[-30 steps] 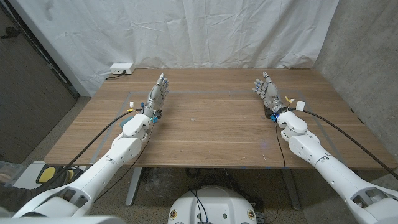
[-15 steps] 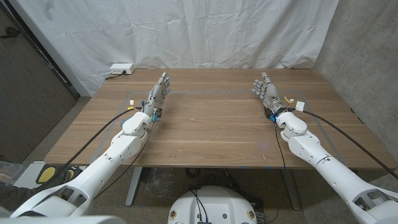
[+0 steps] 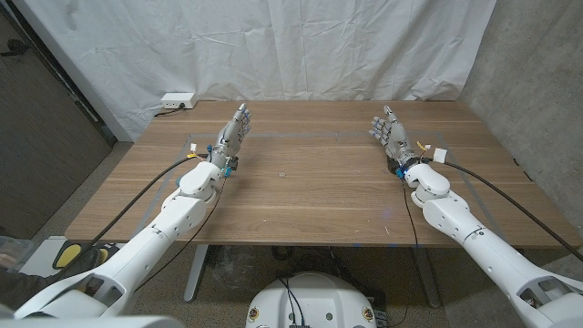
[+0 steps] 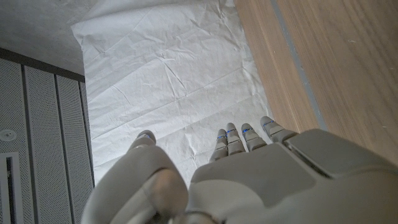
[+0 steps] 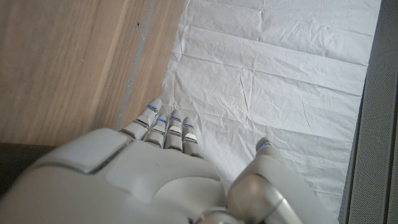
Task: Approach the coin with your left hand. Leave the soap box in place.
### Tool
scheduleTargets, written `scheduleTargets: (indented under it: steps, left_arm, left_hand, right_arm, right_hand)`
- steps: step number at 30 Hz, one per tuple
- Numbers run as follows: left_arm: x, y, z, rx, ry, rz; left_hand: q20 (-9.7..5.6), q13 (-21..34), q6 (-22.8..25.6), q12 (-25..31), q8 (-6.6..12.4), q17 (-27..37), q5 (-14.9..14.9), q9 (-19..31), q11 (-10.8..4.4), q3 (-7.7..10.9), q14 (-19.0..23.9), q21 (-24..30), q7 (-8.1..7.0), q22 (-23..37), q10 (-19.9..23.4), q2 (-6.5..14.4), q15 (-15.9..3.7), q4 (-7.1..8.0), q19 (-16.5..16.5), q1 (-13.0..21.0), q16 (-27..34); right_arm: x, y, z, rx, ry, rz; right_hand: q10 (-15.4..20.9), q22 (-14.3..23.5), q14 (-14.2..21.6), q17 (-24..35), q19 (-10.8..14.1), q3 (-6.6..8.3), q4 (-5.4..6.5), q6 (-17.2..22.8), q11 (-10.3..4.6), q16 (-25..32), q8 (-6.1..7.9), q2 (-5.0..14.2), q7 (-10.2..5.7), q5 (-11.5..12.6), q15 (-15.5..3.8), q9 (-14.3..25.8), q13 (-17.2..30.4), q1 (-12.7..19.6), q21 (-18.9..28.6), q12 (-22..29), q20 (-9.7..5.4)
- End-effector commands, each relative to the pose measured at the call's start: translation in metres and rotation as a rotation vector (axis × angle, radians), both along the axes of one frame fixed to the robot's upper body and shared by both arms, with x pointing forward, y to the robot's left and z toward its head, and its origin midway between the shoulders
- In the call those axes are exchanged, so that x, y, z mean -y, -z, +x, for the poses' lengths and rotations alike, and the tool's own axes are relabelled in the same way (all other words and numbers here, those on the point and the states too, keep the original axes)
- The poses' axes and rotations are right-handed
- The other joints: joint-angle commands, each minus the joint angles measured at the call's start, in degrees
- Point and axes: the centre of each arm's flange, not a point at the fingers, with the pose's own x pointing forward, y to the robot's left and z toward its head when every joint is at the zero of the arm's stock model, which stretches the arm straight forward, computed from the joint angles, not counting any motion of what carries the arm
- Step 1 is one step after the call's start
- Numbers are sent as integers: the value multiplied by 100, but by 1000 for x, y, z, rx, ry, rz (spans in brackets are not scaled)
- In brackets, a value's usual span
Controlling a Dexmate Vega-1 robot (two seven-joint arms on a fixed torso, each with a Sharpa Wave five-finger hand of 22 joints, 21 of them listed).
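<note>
Two empty hands over a wooden table (image 3: 301, 196) before a white sheet (image 3: 273, 46).
Left hand (image 3: 230, 138) and right hand (image 3: 389, 133) both reach toward the far edge, fingers straight and close together, holding nothing. A tiny speck (image 3: 281, 176), perhaps the coin, lies mid-table between them; its orientation can't be told.

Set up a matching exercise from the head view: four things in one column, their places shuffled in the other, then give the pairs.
Things:
1. left hand
2. right hand
3. white sheet
4. white box

Places:
A. hangs behind the table
B. at the table's right part, holding nothing
C. by the table's far left corner
D. at the table's left part, holding nothing

Pairs: 1-D, 2-B, 3-A, 4-C
</note>
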Motion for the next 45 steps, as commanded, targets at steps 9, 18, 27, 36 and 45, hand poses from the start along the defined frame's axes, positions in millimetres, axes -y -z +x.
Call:
scheduleTargets:
  steps: [9, 18, 27, 36, 45]
  left_arm:
    - [3, 7, -20, 64, 7, 23]
    - [0, 18, -32, 72, -4, 22]
    - [-3, 30, -45, 75, -21, 22]
    - [-2, 34, -54, 107, -23, 29]
    - [3, 45, -58, 124, -33, 28]
  left_hand:
    - [-344, 20, 71, 39, 25, 21, 40, 25, 1, 31, 64, -31, 26, 19, 95, 67, 9, -31, 22, 94, 28]
    - [-334, 22, 110, 43, 27, 22, 33, 26, 4, 39, 109, -43, 19, 21, 135, 97, 11, -43, 45, 125, 33]
    - [-330, 24, 147, 45, 29, 24, 25, 28, 9, 42, 135, -51, 22, 23, 166, 119, 14, -53, 73, 149, 30]
    - [-328, 25, 171, 50, 27, 25, 17, 29, 6, 43, 164, -70, 16, 25, 205, 135, 19, -61, 68, 168, 31]
    - [-335, 27, 207, 56, 28, 27, 8, 30, -3, 42, 192, -78, 1, 26, 249, 147, 0, -72, 95, 188, 29]
  right_arm:
    - [3, -7, -3, 24, 27, -1]
    - [2, -10, -7, 38, 20, 4]
    - [1, -13, -12, 48, 10, 7]
    - [-5, -12, -16, 61, 1, 13]
    - [-8, -10, -17, 57, 2, 12]
  right_hand:
    - [49, 24, 59, 29, 63, 15, 10, 42, -5, 6, 22, 53, -12, 52, 7, 25, 9, -7, -44, 26, -34]
    - [52, 25, 63, 28, 80, 12, 8, 47, 2, 4, 19, 70, -25, 63, 0, 26, 10, -1, -68, 25, -33]
    - [55, 26, 73, 28, 99, 6, 5, 49, 0, 5, 16, 78, -29, 72, 0, 26, 11, 3, -87, 25, -31]
    - [68, 27, 97, 28, 121, -1, 4, 77, 1, 10, 23, 89, -32, 80, 7, 26, 12, 4, -109, 29, -30]
    - [74, 28, 107, 29, 133, -8, 2, 89, -7, 10, 23, 98, -42, 86, 1, 26, 13, 5, -131, 30, -30]
